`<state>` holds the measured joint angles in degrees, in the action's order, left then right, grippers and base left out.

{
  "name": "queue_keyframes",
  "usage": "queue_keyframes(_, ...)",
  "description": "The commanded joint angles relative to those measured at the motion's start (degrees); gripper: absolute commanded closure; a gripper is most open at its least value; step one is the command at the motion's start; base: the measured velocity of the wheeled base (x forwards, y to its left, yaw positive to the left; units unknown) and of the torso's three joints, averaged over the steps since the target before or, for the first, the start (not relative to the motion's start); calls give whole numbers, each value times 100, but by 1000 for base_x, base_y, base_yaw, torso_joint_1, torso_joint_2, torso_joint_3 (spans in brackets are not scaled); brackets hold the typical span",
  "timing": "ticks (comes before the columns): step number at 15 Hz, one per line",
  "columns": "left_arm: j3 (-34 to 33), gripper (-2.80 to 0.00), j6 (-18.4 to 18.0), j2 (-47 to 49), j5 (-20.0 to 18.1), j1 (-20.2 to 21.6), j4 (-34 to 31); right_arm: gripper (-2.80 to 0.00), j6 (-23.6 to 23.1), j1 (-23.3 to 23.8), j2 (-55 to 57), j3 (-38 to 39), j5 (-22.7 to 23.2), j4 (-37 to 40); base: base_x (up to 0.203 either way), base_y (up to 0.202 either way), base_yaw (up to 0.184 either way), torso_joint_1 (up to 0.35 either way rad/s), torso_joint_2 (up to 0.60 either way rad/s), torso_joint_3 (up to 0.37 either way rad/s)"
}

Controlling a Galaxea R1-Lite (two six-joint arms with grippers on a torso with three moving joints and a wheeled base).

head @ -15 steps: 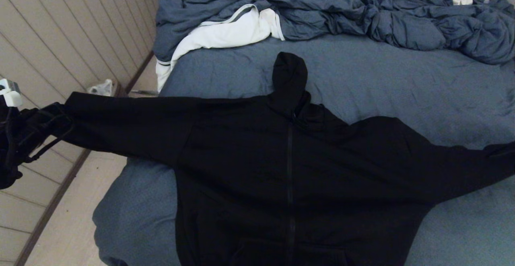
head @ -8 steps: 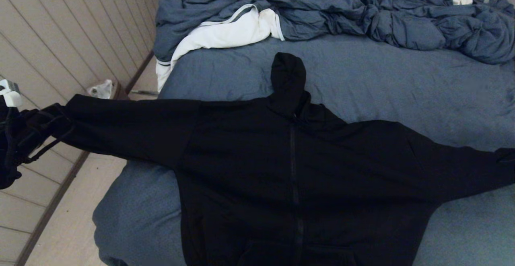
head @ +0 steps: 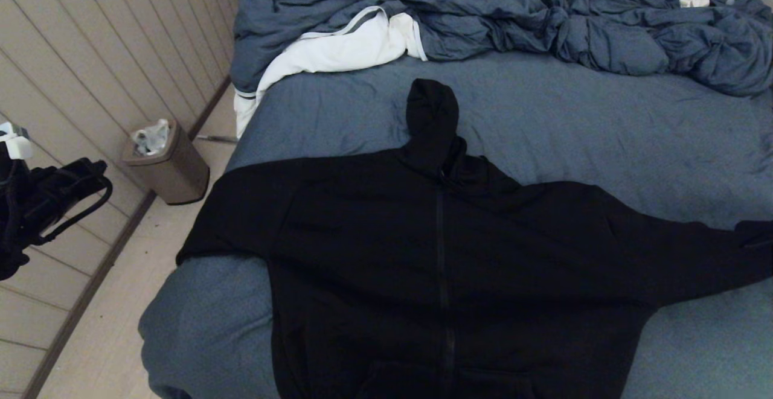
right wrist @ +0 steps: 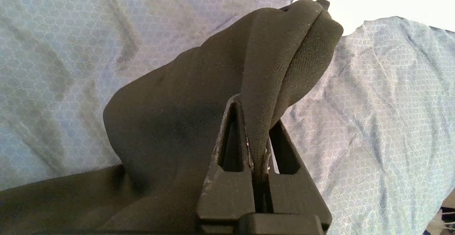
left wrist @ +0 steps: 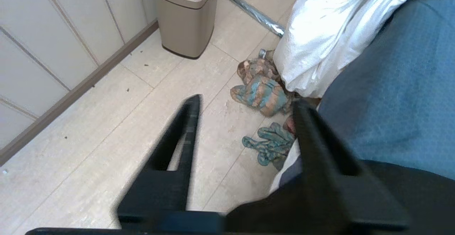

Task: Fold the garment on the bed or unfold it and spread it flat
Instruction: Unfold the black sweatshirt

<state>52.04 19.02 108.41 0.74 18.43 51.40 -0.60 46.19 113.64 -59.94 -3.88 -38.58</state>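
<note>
Black fabric of the hoodie's (head: 435,248) sleeve end is pinched tight between the fingers of the right gripper (right wrist: 256,121), which sits at the bed's (head: 604,121) right side just above the blue-grey sheet. The left gripper (left wrist: 245,107) hangs off the bed's left edge over the pale floor, its fingers spread wide with nothing between them. The hoodie lies front-up across the near part of the bed, zipper running down its middle and pointed hood aimed at the far end; its right sleeve stretches out along the sheet, its left sleeve drops over the bed's left edge. Beyond the hood lie a white cloth (head: 338,49) and a rumpled comforter (head: 513,12). A tan waste bin (head: 166,163) stands by the wall.
</note>
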Motion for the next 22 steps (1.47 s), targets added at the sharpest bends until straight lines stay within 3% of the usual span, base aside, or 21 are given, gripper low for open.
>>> queue_keyframes(1,8,-280,14,-22,-22,29,37,0,-2,4,0,9,1,-18,0,0,0,0,0,0)
queue_keyframes(4,-186,-280,23,-69,-85,28,116,0,-2,4,-17,9,19,-9,0,0,0,0,0,0)
queue_keyframes(6,-409,-280,23,-197,-86,-232,225,0,-2,4,-35,9,19,-9,0,0,0,0,0,0)
queue_keyframes(8,-608,-280,23,-465,-82,-695,201,0,0,-14,-36,9,27,9,0,0,0,0,0,0)
queue_keyframes(12,-1225,-280,32,-1086,-16,-2049,92,0,-2,-57,9,60,27,9,0,0,0,0,0,0)
queue_keyframes(14,-1419,-280,38,-1309,-5,-2450,43,0,-2,-65,44,27,27,9,0,0,0,0,0,0)
queue_keyframes(19,-1567,-280,403,-1315,-22,-2503,-24,0,-184,-57,19,-8,131,7,0,0,0,0,0,0)
queue_keyframes(22,-1636,-280,410,-1361,-39,-2503,20,0,-169,-57,18,-18,133,9,0,0,0,0,0,0)
